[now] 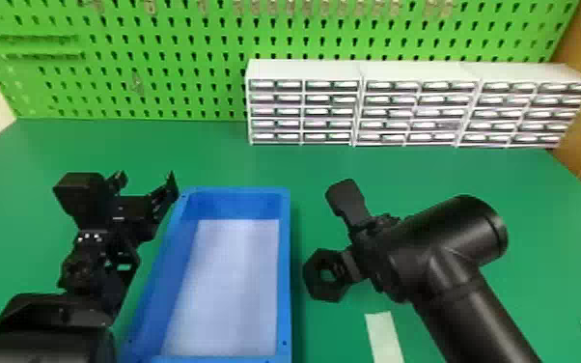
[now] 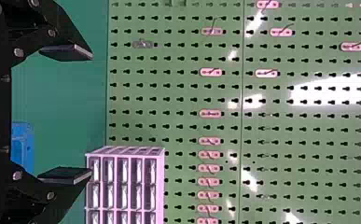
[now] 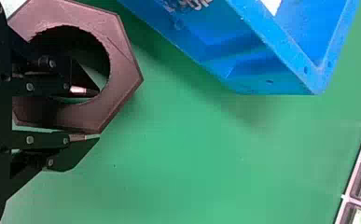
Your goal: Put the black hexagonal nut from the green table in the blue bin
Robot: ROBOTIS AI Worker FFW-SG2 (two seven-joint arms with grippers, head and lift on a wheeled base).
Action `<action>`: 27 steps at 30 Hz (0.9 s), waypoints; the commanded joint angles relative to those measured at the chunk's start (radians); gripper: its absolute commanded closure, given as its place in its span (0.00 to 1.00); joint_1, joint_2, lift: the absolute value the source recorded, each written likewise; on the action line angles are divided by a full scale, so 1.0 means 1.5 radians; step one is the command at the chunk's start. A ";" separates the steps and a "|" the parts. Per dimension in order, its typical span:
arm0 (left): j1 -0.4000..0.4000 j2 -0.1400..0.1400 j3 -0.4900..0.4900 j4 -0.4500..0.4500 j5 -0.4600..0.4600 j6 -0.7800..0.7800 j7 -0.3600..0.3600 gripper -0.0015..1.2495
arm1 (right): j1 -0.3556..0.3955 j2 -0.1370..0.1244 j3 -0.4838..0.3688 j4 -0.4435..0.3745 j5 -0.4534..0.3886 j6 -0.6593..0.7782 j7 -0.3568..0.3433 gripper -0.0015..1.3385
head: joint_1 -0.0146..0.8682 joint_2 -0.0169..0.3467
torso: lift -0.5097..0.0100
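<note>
Right now, in the head view, you have the blue bin (image 1: 285, 270) on the green table (image 1: 198, 154), its pale floor exposed. To the right of the bin, just beside its long wall and apart from it, your right gripper (image 1: 338, 271) grasps the black hexagonal nut (image 1: 312, 277). The nut is outside the bin, over the table. To the left of the bin, near its far corner, your left gripper (image 1: 146, 179) has its fingers spread, with nothing between them. Beyond the bin and off to the right you see the white drawer units (image 1: 304, 70), in front of the green pegboard (image 1: 169, 48). A pale strip (image 1: 383, 333) lies on the table to the bin's right.

In the left wrist view, your left gripper (image 2: 92, 115) is released, its two fingers well apart and empty, with part of the bin visible past them.

In the right wrist view, you have the nut's wall clenched in your right gripper (image 3: 99, 114): one finger (image 3: 78, 88) goes into the hole, the other lies along an outer flat. The bin's wall is near the nut, with space between.
</note>
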 commanded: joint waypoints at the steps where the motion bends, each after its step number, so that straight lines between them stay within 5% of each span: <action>1: 0.000 0.000 0.000 0.000 0.000 0.000 0.000 0.30 | -0.002 -0.001 -0.008 -0.020 0.018 0.009 0.009 0.79 | 0.79 0.19 | 0.79; 19: 0.000 0.001 0.000 0.000 -0.002 0.000 0.000 0.30 | -0.021 -0.008 -0.022 -0.143 0.182 0.045 0.159 0.79 | 0.79 0.19 | 0.79; 27: 0.001 0.001 0.000 0.000 -0.002 0.000 0.000 0.30 | -0.031 -0.012 -0.013 -0.201 0.183 0.045 0.191 0.79 | 0.79 0.19 | 0.79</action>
